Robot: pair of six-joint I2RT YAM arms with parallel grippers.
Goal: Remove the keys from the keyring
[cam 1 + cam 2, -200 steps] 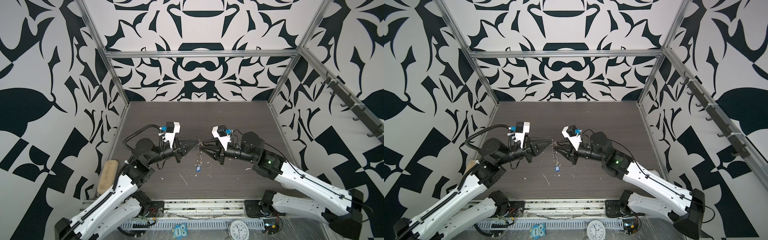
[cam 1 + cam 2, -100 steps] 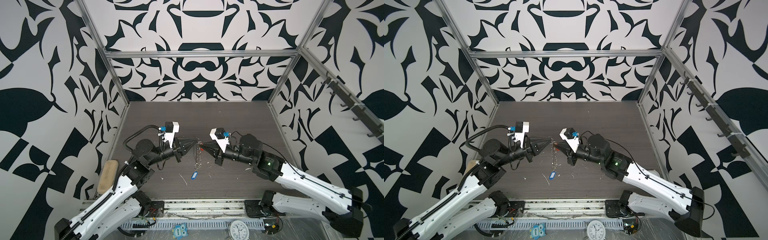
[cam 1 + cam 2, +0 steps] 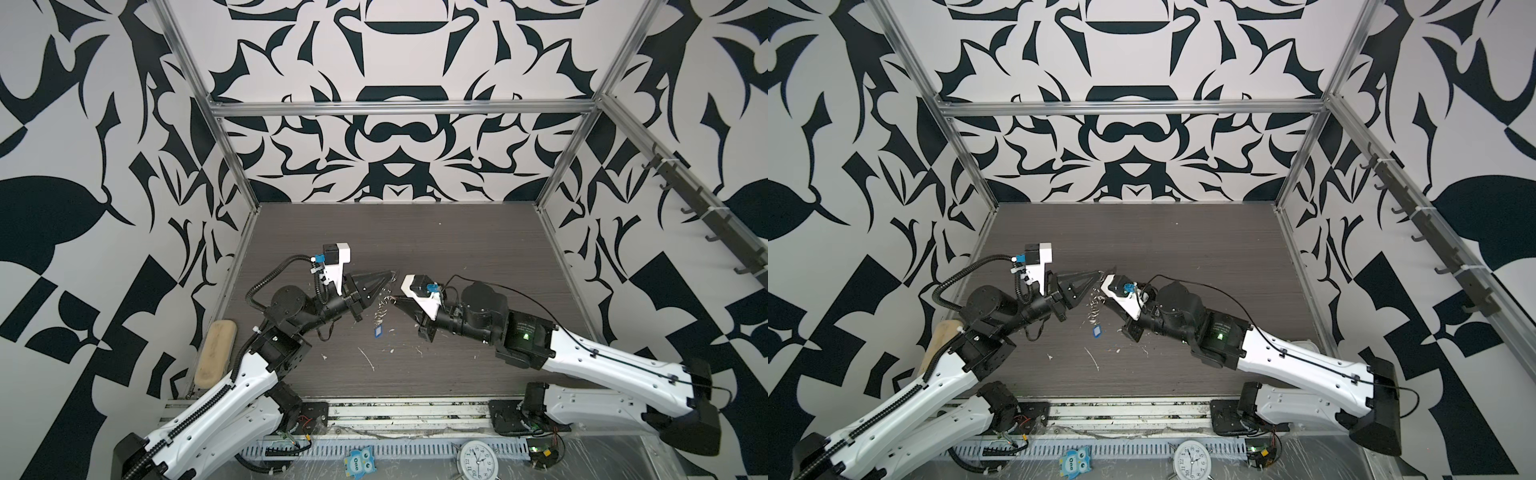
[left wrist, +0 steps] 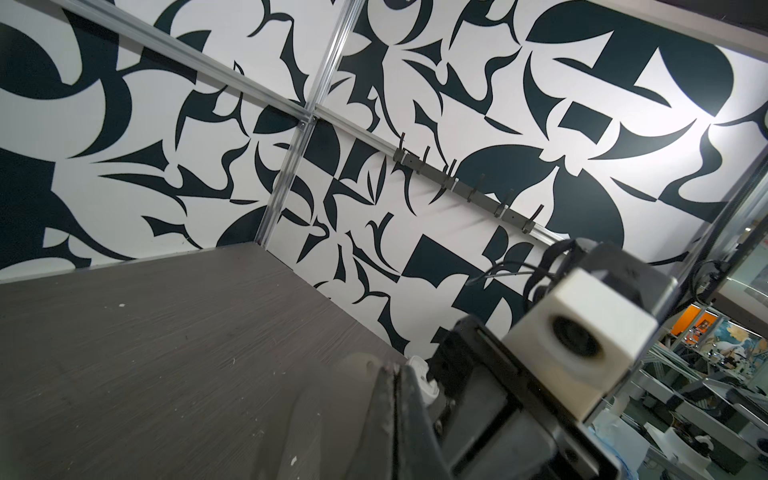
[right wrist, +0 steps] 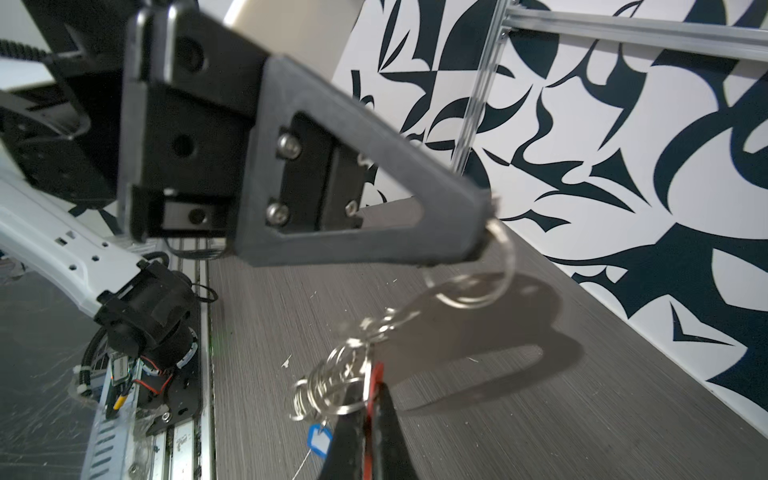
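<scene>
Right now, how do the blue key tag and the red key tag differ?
The red key tag is pinched between the right gripper's fingers; the blue key tag is outside any grip, near the ring bunch. The blue key tag shows its white label window; the red key tag's is hidden. Both are small plastic tags.

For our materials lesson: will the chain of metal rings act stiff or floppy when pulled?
Probably floppy: the ring chain sags from the left gripper to the red tag in the right gripper. Likely light: end pinches alone hold it. Loose links may swing.
</scene>
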